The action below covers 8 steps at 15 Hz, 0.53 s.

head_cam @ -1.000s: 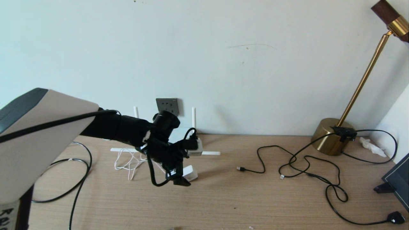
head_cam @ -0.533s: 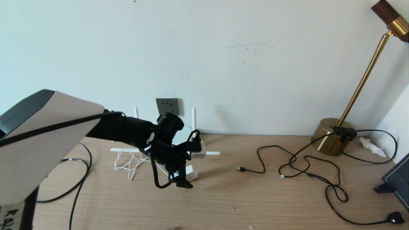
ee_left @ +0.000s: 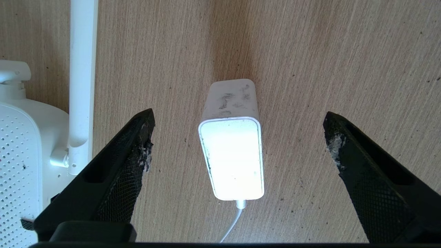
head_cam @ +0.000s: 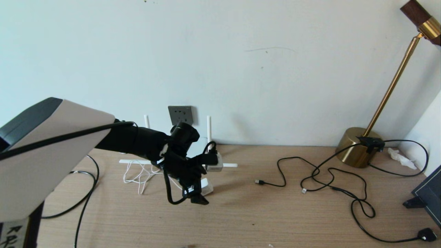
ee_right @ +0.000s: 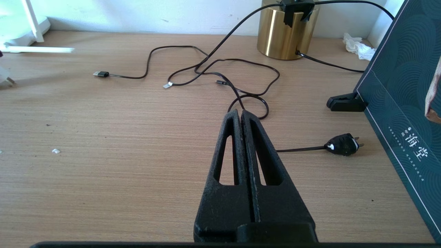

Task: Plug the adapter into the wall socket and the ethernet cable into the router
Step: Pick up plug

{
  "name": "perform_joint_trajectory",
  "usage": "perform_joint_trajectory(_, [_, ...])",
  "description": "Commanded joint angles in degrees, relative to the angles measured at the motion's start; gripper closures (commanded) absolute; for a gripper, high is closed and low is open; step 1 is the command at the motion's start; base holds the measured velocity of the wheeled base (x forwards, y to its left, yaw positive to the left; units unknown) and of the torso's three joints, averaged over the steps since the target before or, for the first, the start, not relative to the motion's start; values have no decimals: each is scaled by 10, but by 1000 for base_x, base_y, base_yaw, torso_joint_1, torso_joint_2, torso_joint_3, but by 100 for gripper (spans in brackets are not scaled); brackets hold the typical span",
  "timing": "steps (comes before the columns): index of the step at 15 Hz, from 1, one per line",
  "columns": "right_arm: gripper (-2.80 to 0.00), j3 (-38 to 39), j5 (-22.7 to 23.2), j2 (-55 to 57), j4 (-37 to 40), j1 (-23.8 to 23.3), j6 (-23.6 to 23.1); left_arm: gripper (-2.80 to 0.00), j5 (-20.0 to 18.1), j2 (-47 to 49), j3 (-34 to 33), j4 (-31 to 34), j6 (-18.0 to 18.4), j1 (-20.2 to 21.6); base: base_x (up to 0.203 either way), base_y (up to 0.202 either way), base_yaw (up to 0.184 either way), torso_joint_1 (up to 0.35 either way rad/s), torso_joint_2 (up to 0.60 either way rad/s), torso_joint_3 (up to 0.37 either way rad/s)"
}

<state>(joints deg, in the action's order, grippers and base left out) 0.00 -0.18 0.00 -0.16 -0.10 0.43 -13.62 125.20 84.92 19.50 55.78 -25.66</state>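
So far neither plug was seated, as I judged it. Furthest left on the desk (head_cam: 275,213), the ethernet cable (head_cam: 84,198) trailed loose, not in the router (ee_left: 20,165). Above it the wall socket (head_cam: 180,114) showed its holes bare. My left gripper (ee_left: 237,144) hung spread wide over the adapter (ee_left: 232,151), which lay flat, ungrasped, beside the router. My right gripper (ee_right: 241,117) was pressed together, empty, over the right side. No containers were in view.
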Motion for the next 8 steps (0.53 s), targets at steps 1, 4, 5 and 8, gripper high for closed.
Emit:
perform_joint_trajectory(1, [0, 0, 0, 0, 0, 0, -1, -280, -1, 0, -1, 1, 3, 0, 0, 0, 0, 0, 0, 0])
perform_joint_trajectory(4, [0, 0, 0, 0, 0, 0, 0, -280, -2, 0, -3, 1, 3, 0, 0, 0, 0, 0, 0, 0])
perform_joint_trajectory(5, [0, 0, 0, 0, 0, 0, 0, -280, -2, 0, -4, 1, 3, 0, 0, 0, 0, 0, 0, 0])
perform_joint_trajectory(8, [0, 0, 0, 0, 0, 0, 0, 0, -3, -1, -3, 1, 2, 0, 0, 0, 0, 0, 0, 0])
